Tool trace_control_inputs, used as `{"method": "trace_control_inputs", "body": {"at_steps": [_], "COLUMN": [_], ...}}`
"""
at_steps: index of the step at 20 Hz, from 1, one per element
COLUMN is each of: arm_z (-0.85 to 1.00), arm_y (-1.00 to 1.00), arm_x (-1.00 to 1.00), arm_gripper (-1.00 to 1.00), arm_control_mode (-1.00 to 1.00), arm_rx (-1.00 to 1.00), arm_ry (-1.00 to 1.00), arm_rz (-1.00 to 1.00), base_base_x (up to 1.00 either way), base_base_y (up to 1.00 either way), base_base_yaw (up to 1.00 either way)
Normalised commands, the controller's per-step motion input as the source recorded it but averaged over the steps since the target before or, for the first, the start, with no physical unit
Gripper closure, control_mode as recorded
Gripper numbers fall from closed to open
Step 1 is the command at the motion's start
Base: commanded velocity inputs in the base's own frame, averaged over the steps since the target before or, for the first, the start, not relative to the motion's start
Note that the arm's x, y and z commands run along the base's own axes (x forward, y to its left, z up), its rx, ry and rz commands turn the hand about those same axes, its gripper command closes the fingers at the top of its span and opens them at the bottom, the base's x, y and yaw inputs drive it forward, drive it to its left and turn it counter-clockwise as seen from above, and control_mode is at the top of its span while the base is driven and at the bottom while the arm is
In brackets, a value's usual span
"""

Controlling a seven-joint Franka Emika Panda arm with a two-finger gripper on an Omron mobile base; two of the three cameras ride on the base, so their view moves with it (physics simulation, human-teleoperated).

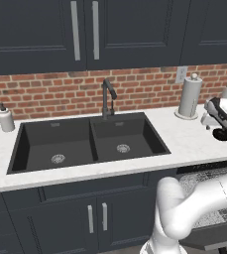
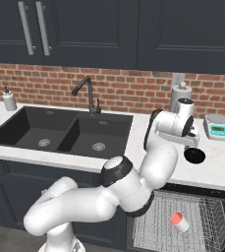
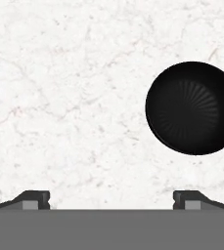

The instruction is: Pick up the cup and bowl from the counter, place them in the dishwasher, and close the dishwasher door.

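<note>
The black bowl (image 3: pixel 192 107) sits upright on the white counter (image 3: pixel 74 97), to the right of the line between my fingertips. My gripper (image 3: pixel 111 200) hangs above the counter, open, with nothing between its fingers. In the right base view the hand (image 2: pixel 185 129) hovers just above and left of the bowl (image 2: pixel 194 155). The left base view has the bowl (image 1: pixel 223 134) at the far right under the hand. The red cup (image 2: pixel 178 220) lies in the wire rack (image 2: pixel 153 221) of the open dishwasher below the counter edge. The dishwasher door (image 1: pixel 215 240) is down.
A white-and-teal scale (image 2: pixel 217 127) stands behind the bowl to the right, and a paper towel roll (image 2: pixel 180 94) by the brick wall. The black double sink (image 1: pixel 90 141) with its faucet (image 1: pixel 106 96) lies to the left. A soap bottle (image 1: pixel 6 119) stands at the far left.
</note>
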Motion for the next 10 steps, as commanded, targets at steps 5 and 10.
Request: {"method": "trace_control_inputs", "body": {"at_steps": [5,10], "arm_z": [-0.31,-0.23], "arm_y": [-0.21,-0.24], "arm_x": [0.03,0.00], "arm_gripper": [-1.00,-1.00], "arm_control_mode": [-1.00,-1.00], "arm_rx": [0.00,0.00], "arm_ry": [0.00,0.00], "arm_rz": [0.00,-0.02], "base_base_x": [0.00,0.00], "base_base_y": [0.00,0.00], "base_base_yaw": [0.00,0.00]}}
